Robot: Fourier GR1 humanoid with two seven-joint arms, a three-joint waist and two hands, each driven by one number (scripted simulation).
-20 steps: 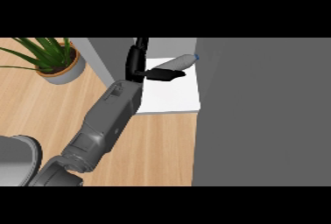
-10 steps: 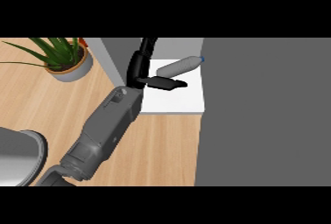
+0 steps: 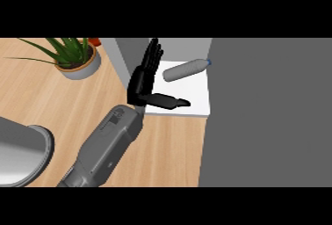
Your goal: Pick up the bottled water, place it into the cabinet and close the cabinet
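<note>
Grey bottle: the clear grey plastic water bottle (image 3: 184,70) lies on its side on the white cabinet shelf (image 3: 192,97).
Hand: one black hand (image 3: 146,83), fingers straight, thumb out, holds nothing, beside the bottle.
Cut off: potted green plant (image 3: 73,56), grey round sink (image 3: 26,154).

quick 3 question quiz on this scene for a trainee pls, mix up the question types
1. True or false: the hand is curled round the bottled water.
2. The bottle lies on: A) the wooden counter B) the white cabinet shelf C) the potted plant.
3. Fill in: the bottle lies on its ____.

Key: 1 false, fingers are straight and apart from it; 2 B; 3 side.
</note>
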